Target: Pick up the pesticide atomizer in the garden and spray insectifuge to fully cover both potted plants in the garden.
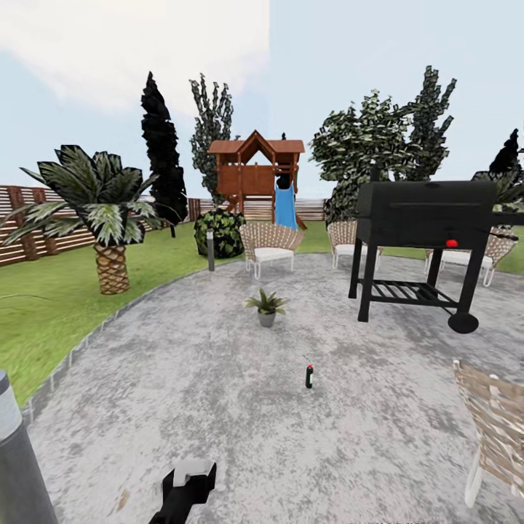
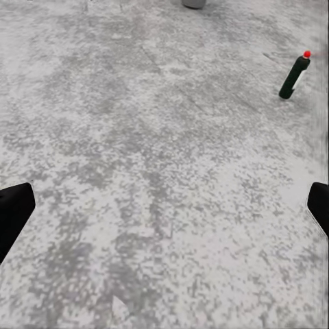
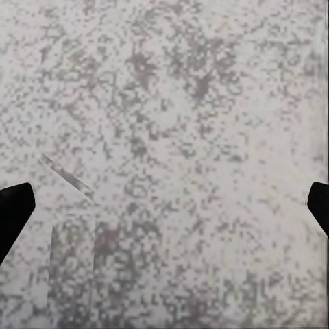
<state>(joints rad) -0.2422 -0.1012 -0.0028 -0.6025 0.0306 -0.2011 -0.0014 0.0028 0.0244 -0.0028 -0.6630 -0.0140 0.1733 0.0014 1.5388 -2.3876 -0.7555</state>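
The pesticide atomizer [image 1: 309, 376] stands upright on the grey paved patio [image 1: 218, 378], a slim dark bottle with a red dot on top. It appears again in the left wrist view as the atomizer [image 2: 295, 75], well ahead of my left gripper [image 2: 164, 212] and off to one side. That gripper is open over bare paving, its dark fingertips [image 2: 10, 212] at the frame's edges. One potted plant [image 1: 266, 306] sits beyond the bottle; the other is out of view. My left arm [image 1: 185, 487] shows low in the head view. My right gripper [image 3: 164, 212] is open above paving with nothing between its fingers.
A black grill [image 1: 426, 240] stands at the right on the patio. Wicker chairs [image 1: 271, 246] line the far rim and another chair [image 1: 495, 429] is near right. A grey bollard lamp [image 1: 18, 466] rises at near left. A palm [image 1: 109, 218] grows on the lawn.
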